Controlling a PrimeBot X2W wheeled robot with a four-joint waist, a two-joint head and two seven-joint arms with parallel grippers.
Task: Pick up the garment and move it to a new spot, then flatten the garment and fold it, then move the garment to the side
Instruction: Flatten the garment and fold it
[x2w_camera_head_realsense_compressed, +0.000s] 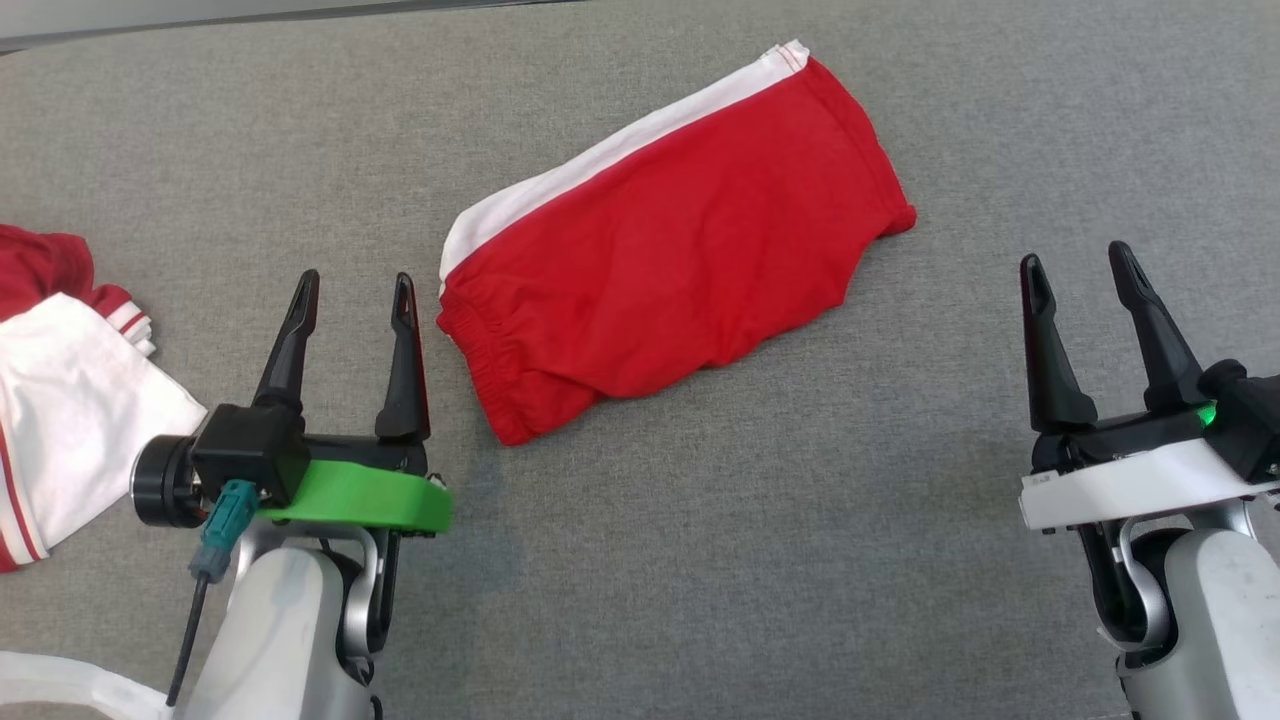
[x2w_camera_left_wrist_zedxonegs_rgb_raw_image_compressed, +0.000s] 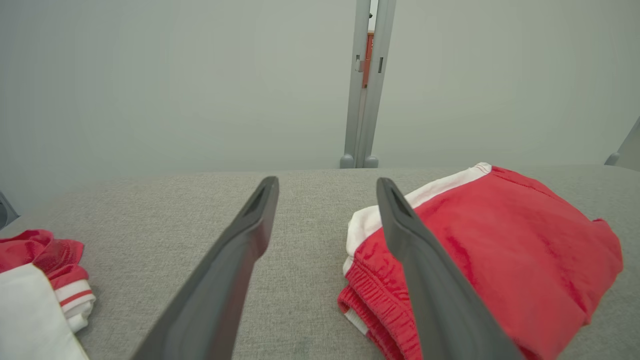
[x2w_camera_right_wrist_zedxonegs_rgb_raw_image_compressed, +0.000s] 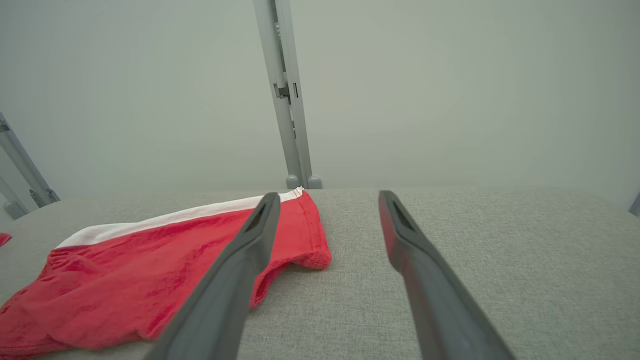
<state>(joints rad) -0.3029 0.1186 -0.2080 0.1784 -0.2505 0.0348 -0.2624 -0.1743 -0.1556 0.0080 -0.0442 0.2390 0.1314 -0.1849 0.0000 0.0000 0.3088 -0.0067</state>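
Lowest in the head view, the left arm (x2w_camera_head_realsense_compressed: 280, 620) and the right arm (x2w_camera_head_realsense_compressed: 1200, 600) rise from the bottom corners over the grey fabric worktop (x2w_camera_head_realsense_compressed: 780, 560). At the far left edge lies a heap of red-and-white clothes (x2w_camera_head_realsense_compressed: 60, 410), just beside the left gripper (x2w_camera_head_realsense_compressed: 355, 280). That gripper's wrist carries a green bracket (x2w_camera_head_realsense_compressed: 360, 500) and a teal cable plug (x2w_camera_head_realsense_compressed: 222, 530). Its two dark fingers point up the frame, spread apart with nothing between them.

Just right of those fingertips, in the centre, lies the garment (x2w_camera_head_realsense_compressed: 680, 270), a pair of red shorts with a white side stripe. It is folded flat, with the waistband at lower left, and slants toward the upper right.

Well apart at the lower right, the right gripper (x2w_camera_head_realsense_compressed: 1075, 256) also points up the frame, fingers parted and empty. A small green light (x2w_camera_head_realsense_compressed: 1207, 412) glows at its wrist. In the left wrist view a grey post (x2w_camera_left_wrist_zedxonegs_rgb_raw_image_compressed: 365, 85) stands beyond the worktop's far edge.
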